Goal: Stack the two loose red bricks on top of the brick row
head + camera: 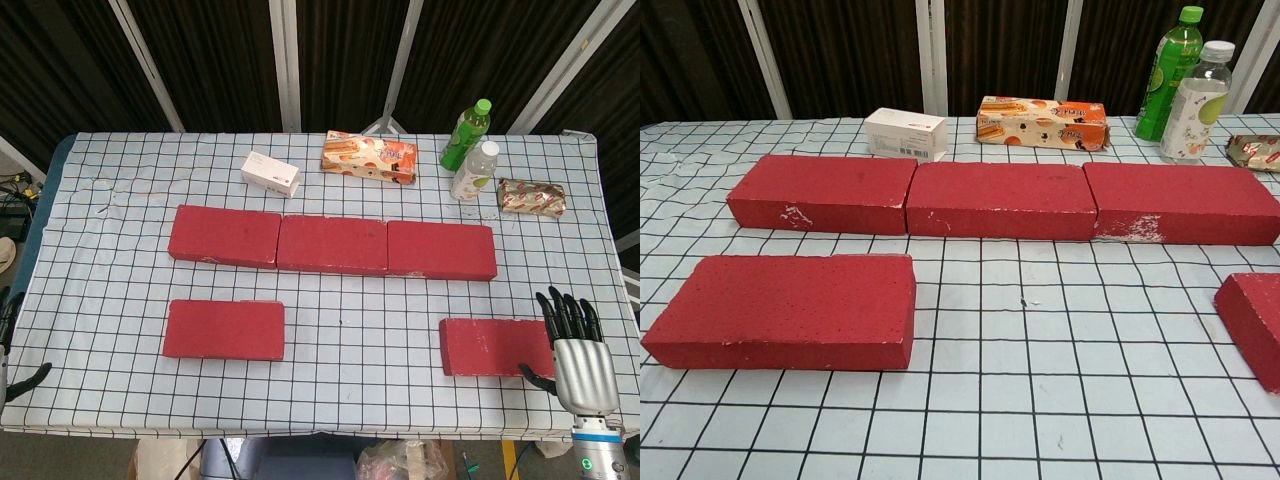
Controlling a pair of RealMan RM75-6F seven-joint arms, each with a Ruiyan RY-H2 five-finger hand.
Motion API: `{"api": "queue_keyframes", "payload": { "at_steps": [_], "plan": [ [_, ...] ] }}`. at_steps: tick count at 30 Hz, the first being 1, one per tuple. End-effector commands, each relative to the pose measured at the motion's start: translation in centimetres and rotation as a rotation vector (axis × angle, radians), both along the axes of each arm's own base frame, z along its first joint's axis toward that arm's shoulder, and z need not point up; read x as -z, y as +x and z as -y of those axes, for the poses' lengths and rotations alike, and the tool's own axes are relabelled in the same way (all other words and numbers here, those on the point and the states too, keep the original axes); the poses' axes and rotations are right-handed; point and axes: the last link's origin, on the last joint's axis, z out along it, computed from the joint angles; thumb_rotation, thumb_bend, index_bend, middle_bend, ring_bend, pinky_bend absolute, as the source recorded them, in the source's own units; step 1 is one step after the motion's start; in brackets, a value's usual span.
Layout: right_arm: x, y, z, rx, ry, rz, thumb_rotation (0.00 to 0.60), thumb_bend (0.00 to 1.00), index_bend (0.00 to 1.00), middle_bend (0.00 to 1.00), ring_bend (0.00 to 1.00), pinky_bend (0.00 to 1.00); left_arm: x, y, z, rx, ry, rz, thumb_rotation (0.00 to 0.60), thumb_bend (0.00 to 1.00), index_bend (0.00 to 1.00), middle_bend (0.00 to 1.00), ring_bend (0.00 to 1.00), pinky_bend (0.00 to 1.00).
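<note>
Two loose red bricks lay flat before the three-brick row point(331, 243): left brick point(224, 329), right brick point(496, 346). Right hand point(578, 360) was empty, fingers spread, beside the right brick. Left hand point(12, 370) was barely visible, open. Bricks judged heavy, rigid, rough; grasp across the long sides.

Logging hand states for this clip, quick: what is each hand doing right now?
Left hand: only its edge shows at the frame border; it is open.
Right hand: open, fingers apart, holding nothing, beside the right loose brick.
</note>
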Motion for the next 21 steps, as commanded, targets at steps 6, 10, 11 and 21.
{"api": "queue_keyframes", "payload": {
  "at_steps": [6, 10, 11, 21],
  "plan": [
    [0.0, -0.1, 0.0, 0.004, 0.014, 0.0, 0.6, 0.15, 0.01, 0.0, 0.0, 0.0, 0.0, 0.2, 0.2, 0.013, 0.003, 0.0, 0.6, 0.0, 0.02, 0.0, 0.0, 0.17],
    [0.3, 0.0, -0.1, 0.006, 0.052, 0.022, 0.6, 0.15, 0.0, 0.0, 0.0, 0.0, -0.1, 0.1, 0.2, 0.011, 0.006, 0.003, 0.6, 0.0, 0.03, 0.0, 0.0, 0.17],
    [0.3, 0.1, -0.1, 0.007, 0.068, 0.028, 0.6, 0.15, 0.0, 0.0, 0.0, 0.0, -0.1, 0.0, 0.2, 0.008, 0.007, 0.003, 0.6, 0.0, 0.03, 0.0, 0.0, 0.17],
    [0.6, -1.1, 0.6, 0.067, 0.241, -0.016, 0.6, 0.15, 0.0, 0.0, 0.0, 0.0, -0.4, 0.1, 0.4, 0.006, 0.012, 0.009, 0.6, 0.0, 0.02, 0.0, 0.0, 0.17]
  ]
}}
